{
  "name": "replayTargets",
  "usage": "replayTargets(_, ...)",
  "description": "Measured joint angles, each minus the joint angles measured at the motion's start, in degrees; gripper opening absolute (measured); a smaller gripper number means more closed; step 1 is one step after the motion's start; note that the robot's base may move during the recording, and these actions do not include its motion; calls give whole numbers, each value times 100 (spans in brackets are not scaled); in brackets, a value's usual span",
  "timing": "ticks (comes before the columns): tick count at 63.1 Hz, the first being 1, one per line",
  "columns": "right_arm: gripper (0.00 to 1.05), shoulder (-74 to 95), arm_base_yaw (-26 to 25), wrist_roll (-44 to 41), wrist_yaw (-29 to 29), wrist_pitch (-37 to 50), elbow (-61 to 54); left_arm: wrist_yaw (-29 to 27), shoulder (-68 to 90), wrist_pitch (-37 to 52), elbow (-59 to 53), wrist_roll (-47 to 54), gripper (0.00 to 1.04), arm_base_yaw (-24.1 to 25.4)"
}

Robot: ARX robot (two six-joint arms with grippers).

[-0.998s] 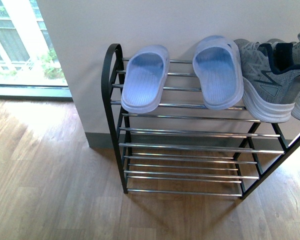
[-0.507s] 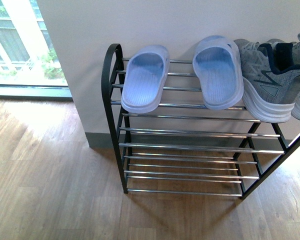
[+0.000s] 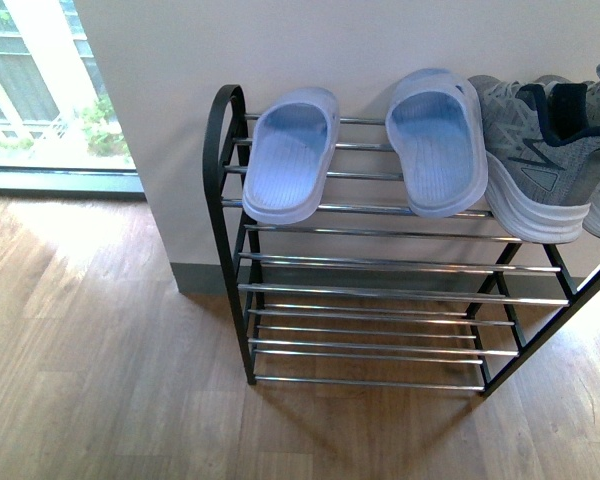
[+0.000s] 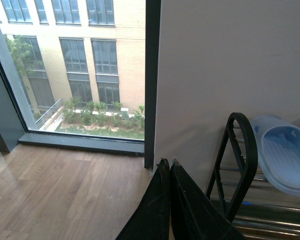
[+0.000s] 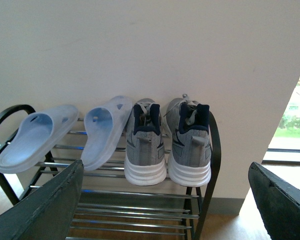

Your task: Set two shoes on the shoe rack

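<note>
Sneakers [image 5: 167,145] sit at the shoe rack's [image 3: 380,292] top-tier right end; placing looks finished. Left gripper [image 4: 168,170] pressed together, right gripper [image 5: 165,200] spread wide, both empty; retreat next.

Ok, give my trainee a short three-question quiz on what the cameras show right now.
1. True or false: both sneakers stand on the rack's top tier.
2. How many slides are on the rack?
3. Which gripper is shut: A) left, B) right, C) both?

Key:
1. True; they stand side by side, heels outward, next to the slides.
2. Two, both on the top tier.
3. A; the left fingers meet with nothing between them, while the right fingers stand wide apart.
</note>
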Motion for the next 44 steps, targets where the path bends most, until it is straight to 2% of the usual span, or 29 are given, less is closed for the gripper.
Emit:
replayTargets(22, 95, 0, 0, 0, 0, 0, 0, -2, -1139, -1082, 0, 0, 1, 0)
replayTargets(44, 95, 0, 0, 0, 0, 0, 0, -2, -1818, -1764, -2, 0, 1, 0)
